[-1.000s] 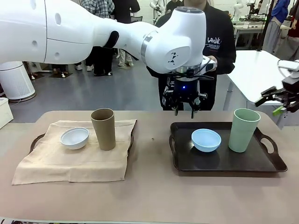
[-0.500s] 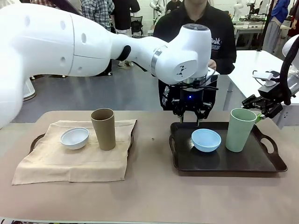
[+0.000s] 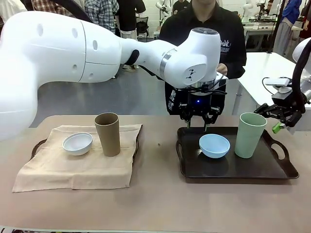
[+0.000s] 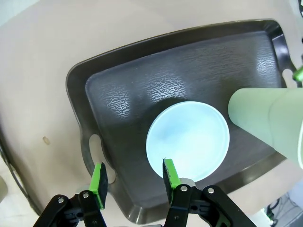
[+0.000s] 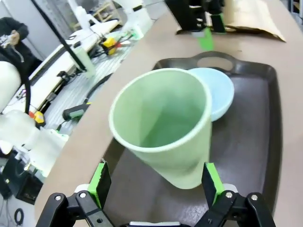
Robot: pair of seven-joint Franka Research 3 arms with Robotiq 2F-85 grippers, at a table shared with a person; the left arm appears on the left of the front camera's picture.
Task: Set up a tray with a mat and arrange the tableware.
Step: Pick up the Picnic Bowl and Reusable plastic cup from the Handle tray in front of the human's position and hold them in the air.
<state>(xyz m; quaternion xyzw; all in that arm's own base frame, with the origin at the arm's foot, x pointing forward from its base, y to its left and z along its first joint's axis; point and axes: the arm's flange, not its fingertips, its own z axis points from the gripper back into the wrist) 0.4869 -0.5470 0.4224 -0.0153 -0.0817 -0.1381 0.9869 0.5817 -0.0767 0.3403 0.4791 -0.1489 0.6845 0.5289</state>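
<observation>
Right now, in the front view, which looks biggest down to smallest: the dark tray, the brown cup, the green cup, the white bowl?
1. Dark tray
2. Green cup and brown cup: nearly alike, too close to rank
3. White bowl, smallest

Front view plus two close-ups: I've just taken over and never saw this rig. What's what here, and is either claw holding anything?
The front view looks across the table from between two white robot arms. Each close-up is from a camera on one arm's wrist, looking along its green-padded fingers. Left: a beige mat with a white bowl and tan cup. Right: a dark tray with a light blue bowl and pale green cup. The left gripper hangs open over the blue bowl's edge; the right gripper is open beside the green cup. Nothing is held.
</observation>
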